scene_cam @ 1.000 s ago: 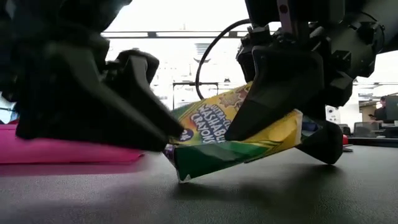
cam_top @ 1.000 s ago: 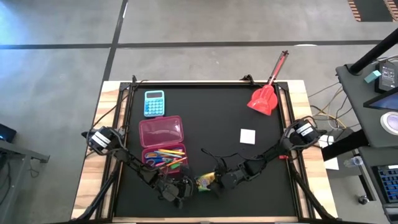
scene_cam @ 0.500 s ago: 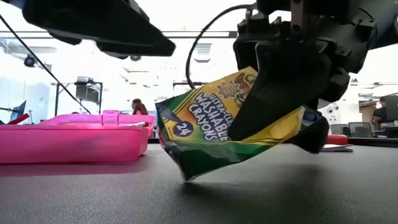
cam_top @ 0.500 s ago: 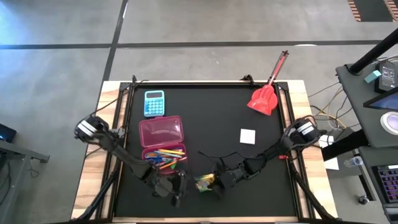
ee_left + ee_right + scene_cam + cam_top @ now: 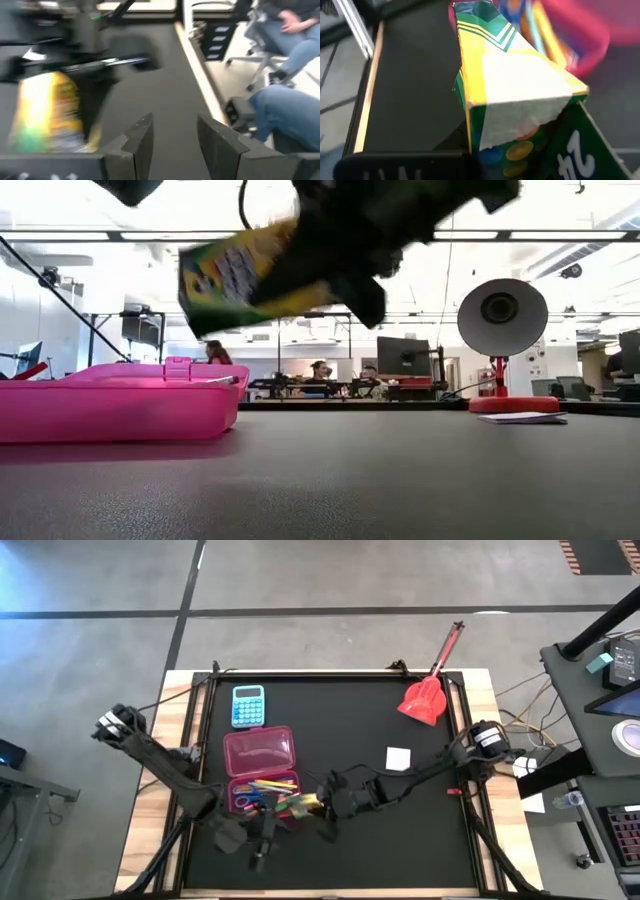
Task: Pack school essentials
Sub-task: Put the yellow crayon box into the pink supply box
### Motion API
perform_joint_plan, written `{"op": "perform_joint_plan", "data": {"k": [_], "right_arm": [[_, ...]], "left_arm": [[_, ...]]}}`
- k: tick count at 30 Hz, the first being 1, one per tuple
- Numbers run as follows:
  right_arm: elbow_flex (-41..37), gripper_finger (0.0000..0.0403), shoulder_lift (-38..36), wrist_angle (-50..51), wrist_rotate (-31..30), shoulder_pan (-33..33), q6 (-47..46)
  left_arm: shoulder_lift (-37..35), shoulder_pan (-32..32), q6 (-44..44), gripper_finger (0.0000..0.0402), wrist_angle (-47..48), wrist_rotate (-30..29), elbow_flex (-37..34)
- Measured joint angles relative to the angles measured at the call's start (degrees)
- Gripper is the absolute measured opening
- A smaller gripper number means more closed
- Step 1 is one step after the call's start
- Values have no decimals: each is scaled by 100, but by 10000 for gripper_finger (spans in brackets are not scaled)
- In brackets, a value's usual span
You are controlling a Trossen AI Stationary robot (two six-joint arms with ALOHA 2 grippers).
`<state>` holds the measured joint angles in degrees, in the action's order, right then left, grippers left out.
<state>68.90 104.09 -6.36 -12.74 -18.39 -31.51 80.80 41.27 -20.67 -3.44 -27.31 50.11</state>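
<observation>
On the left of the black table top (image 5: 400,830), the left gripper (image 5: 262,840) hangs high near the front edge, just in front of the open pink plastic pencil case (image 5: 262,768); its two dark fingers (image 5: 142,137) stand a little apart with nothing between them. The case lies with its raised lid toward the turquoise pocket calculator (image 5: 248,705) and its tray, already bearing thin orange, pink and green pencils and pens (image 5: 266,787), toward the front. At the tray's right-hand front corner the yellow-and-green cardboard crayon box (image 5: 297,804) is held clear of the table, as the level view confirms (image 5: 240,275). The right gripper (image 5: 330,802) is clamped on its far end, so the box's long axis runs crosswise, its free end toward the tray. The coming move, I judge, is a short carry leftward and a drop inside the tray wall, where the pencils leave little room. Farther right lie a white paper square (image 5: 399,758) and a red desk lamp, well apart.
</observation>
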Motion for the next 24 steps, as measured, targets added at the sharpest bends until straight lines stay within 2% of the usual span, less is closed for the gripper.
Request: {"op": "perform_joint_plan", "data": {"k": [6, 12, 19, 21, 24], "right_arm": [[191, 53, 240, -305, -84, 412, 218], [489, 58, 690, -833, 67, 578, 209], [1604, 67, 1666, -840, 721, 637, 309], [1939, 79, 1886, -642, 1010, 703, 347], [2293, 105, 2037, -313, 1109, 774, 473]], "left_arm": [[-397, 415, 2, 132, -1, -4, -70], [-432, 598, 3, 132, 23, -23, -96], [-425, 641, 1, 132, 155, -22, -98], [-425, 694, 1, 132, 153, -23, -98], [-425, 815, -1, 132, 168, -21, -98]]}}
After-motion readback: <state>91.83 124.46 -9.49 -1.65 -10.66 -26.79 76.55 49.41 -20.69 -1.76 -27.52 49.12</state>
